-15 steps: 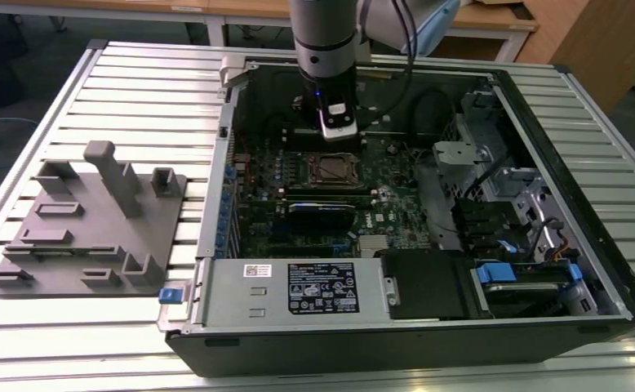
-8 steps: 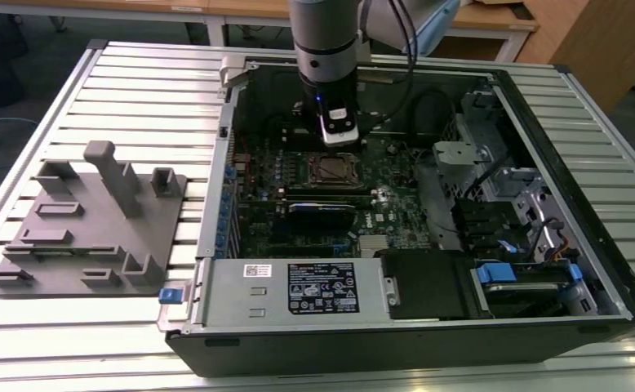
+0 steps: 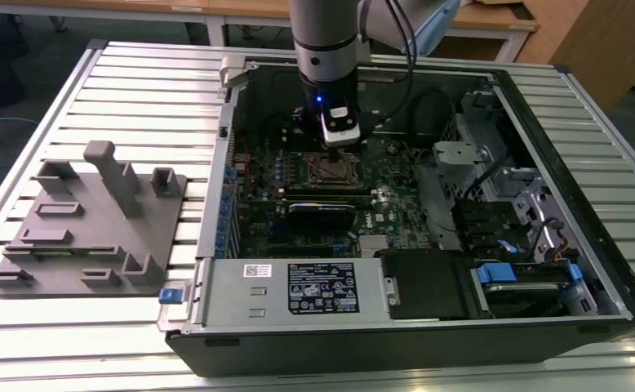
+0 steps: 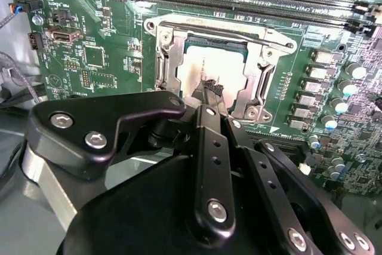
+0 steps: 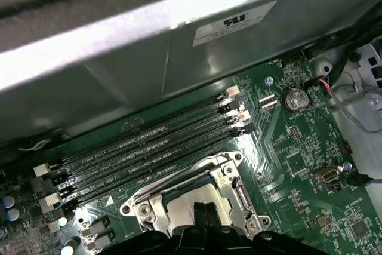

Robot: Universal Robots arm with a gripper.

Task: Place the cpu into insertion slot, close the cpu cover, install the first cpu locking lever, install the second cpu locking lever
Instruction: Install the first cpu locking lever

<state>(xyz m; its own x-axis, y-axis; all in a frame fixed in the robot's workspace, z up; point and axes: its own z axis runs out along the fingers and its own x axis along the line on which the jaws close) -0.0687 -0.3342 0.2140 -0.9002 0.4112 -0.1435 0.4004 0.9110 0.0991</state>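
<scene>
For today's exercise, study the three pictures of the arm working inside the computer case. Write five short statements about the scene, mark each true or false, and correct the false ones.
1. The claw is directly over the insertion slot. True.
2. The cpu lies on the grey fixture outside the case. False: it sits in the slot on the green board, its grey top showing in both wrist views.
3. The cpu cover lies closed flat around the chip. True, as far as both wrist views show.
4. The long memory slots run beside the socket. True.
5. The grey fixture stands inside the case. False: it rests on the slatted table, on the exterior view's left of the case.
</scene>
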